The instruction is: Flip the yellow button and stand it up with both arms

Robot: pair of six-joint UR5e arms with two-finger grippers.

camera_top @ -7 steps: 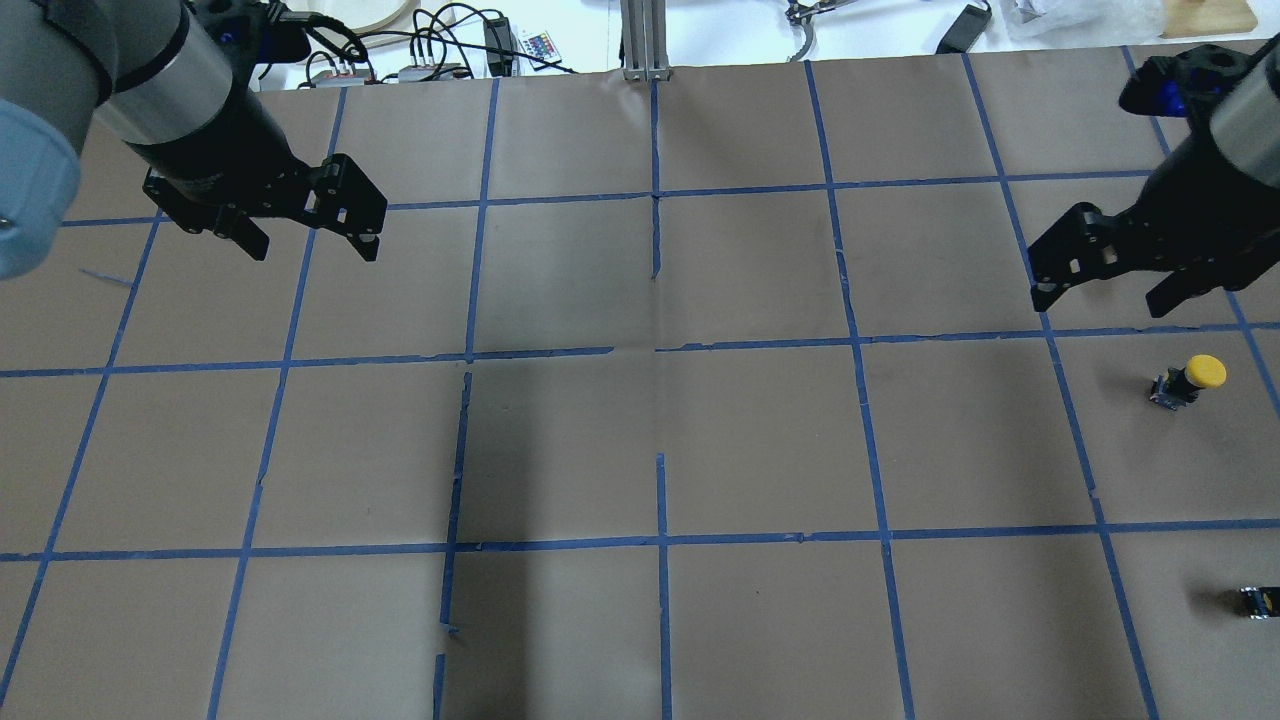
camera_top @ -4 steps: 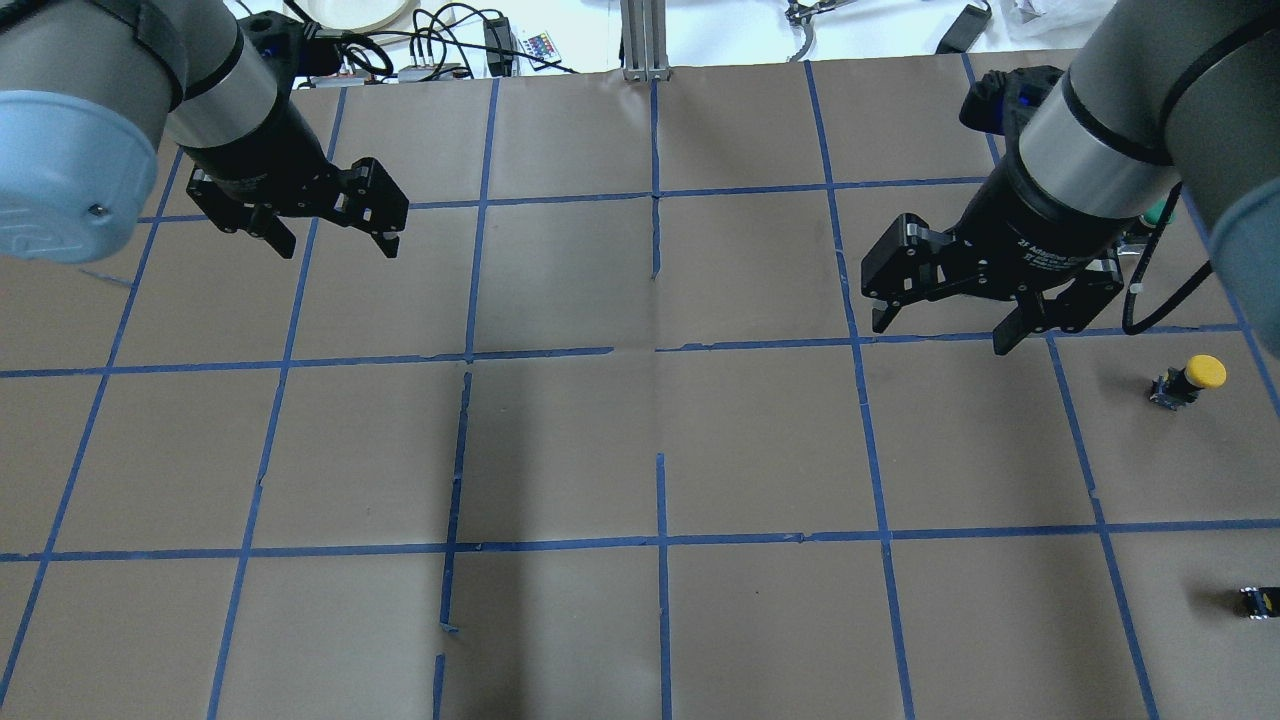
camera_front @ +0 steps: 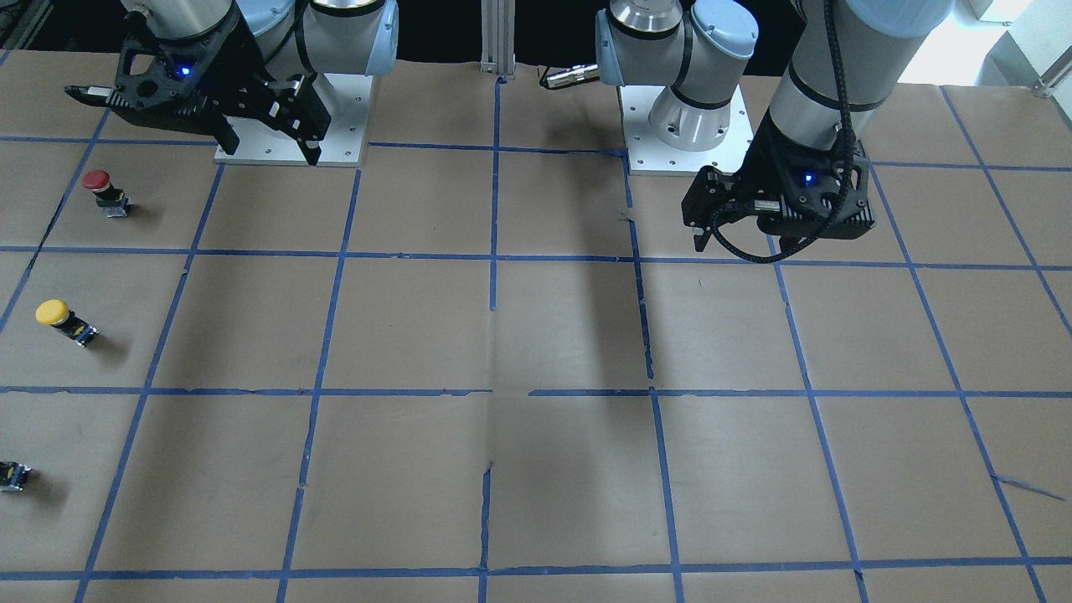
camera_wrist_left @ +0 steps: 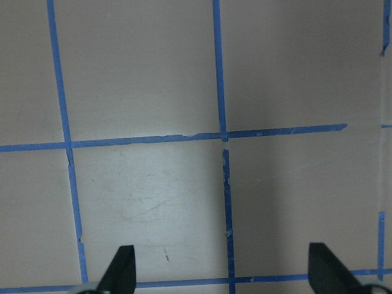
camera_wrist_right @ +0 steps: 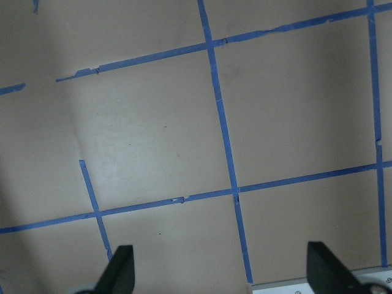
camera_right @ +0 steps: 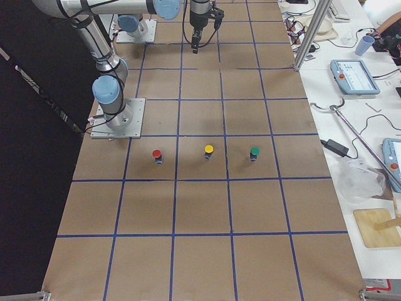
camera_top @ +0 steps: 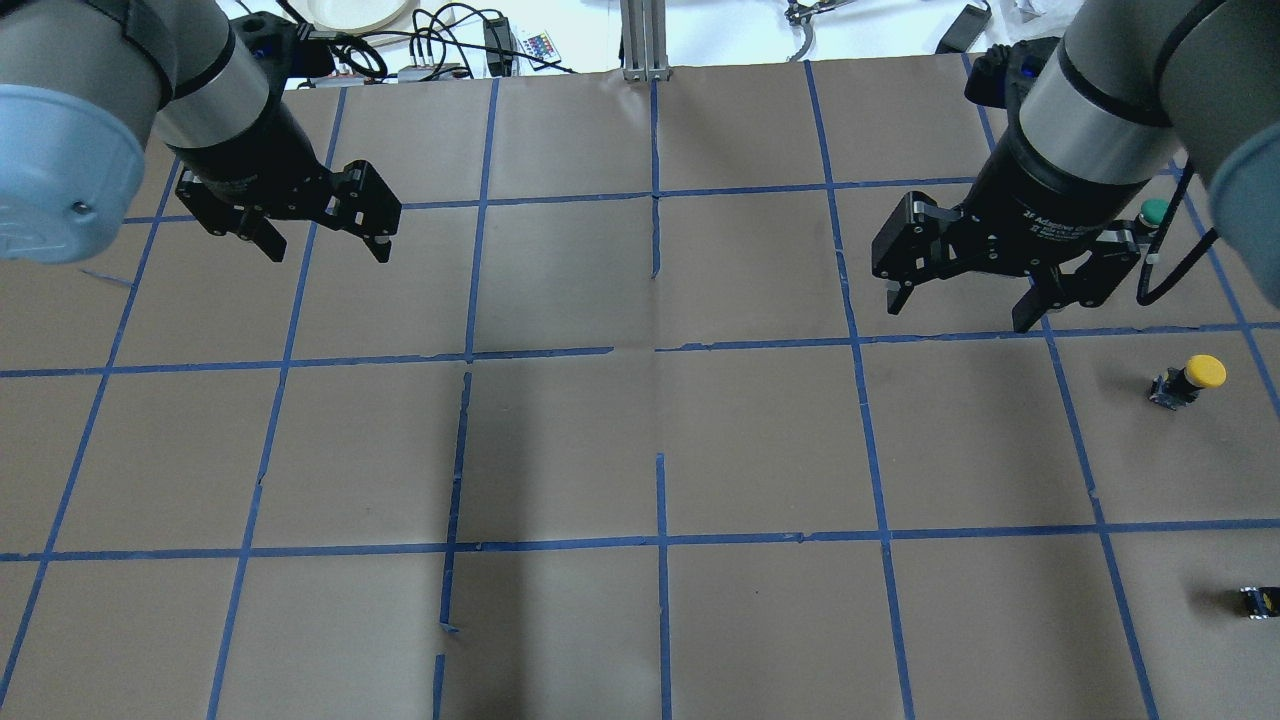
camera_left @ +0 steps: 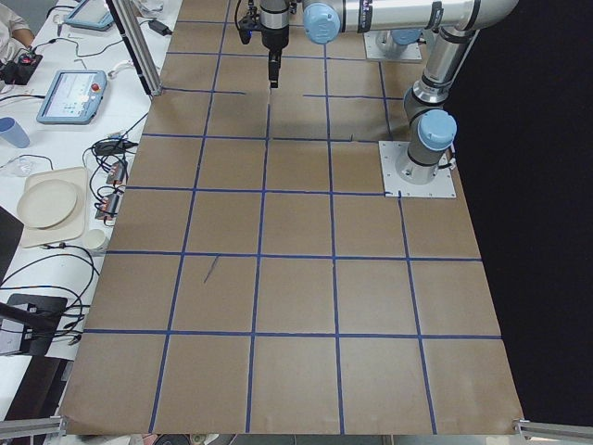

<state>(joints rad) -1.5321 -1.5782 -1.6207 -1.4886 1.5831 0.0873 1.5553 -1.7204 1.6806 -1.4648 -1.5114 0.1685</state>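
The yellow button (camera_top: 1190,380) stands upright on the brown paper at the right edge, with its yellow cap on top. It also shows in the front view (camera_front: 63,321) and the right side view (camera_right: 208,151). My right gripper (camera_top: 960,310) is open and empty, hovering to the left of and behind the button, well apart from it. It also shows in the front view (camera_front: 191,125). My left gripper (camera_top: 327,250) is open and empty over the far left squares, and also shows in the front view (camera_front: 744,244). Both wrist views show only taped paper between open fingertips (camera_wrist_left: 122,269) (camera_wrist_right: 119,269).
A red-capped button (camera_front: 105,191) and a green-capped button (camera_top: 1152,211) stand in line with the yellow one. The red-capped button's dark base shows at the near right edge. Cables and a metal post (camera_top: 645,40) line the table's far edge.
The right arm has swung in from the right edge toward the middle, then eased back a little, uncovering the green button. The left gripper shifted slightly right. The yellow button has not moved.
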